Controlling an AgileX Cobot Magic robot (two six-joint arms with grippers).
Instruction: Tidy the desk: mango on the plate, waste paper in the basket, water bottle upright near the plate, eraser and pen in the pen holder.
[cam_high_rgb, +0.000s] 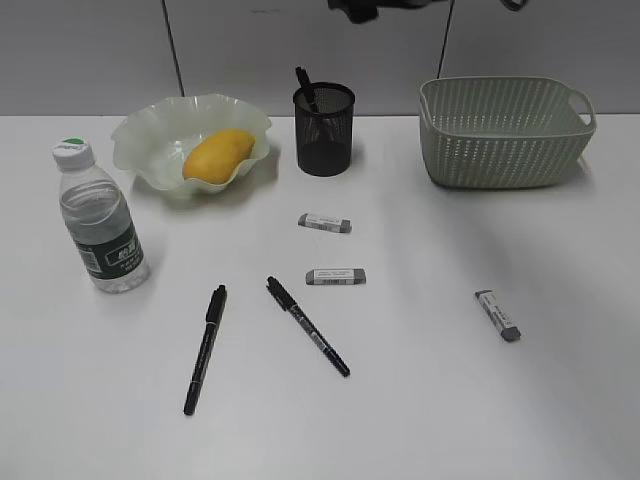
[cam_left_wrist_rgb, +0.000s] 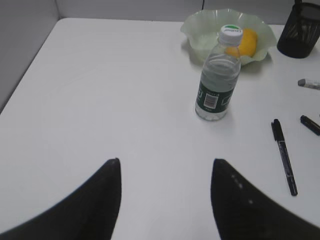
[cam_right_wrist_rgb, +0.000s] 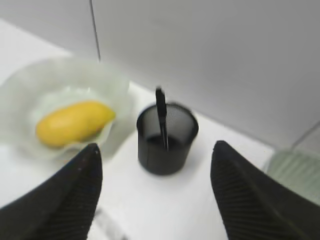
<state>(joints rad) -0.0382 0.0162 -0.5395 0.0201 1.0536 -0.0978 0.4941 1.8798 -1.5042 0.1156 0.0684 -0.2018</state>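
The mango (cam_high_rgb: 218, 155) lies on the plate (cam_high_rgb: 150, 130) at the back left. In front of it the water bottle (cam_high_rgb: 100, 225) stands upright. One pen (cam_high_rgb: 303, 85) sticks out of the pen holder (cam_high_rgb: 324, 130). Two pens (cam_high_rgb: 205, 348) (cam_high_rgb: 307, 325) and three erasers (cam_high_rgb: 325, 223) (cam_high_rgb: 336, 276) (cam_high_rgb: 497, 315) lie on the table. The basket (cam_high_rgb: 505, 130) stands at the back right. No waste paper is in view. My right gripper (cam_right_wrist_rgb: 155, 147) hangs open and empty above the table just before the pen holder (cam_right_wrist_rgb: 165, 145). My left gripper (cam_left_wrist_rgb: 165, 162) is open over bare table, short of the bottle (cam_left_wrist_rgb: 217, 85).
A grey wall runs behind the white table. A dark piece of an arm (cam_high_rgb: 360, 8) shows at the top edge of the exterior view, above the pen holder. The table's left edge (cam_left_wrist_rgb: 30, 65) lies left of my left gripper.
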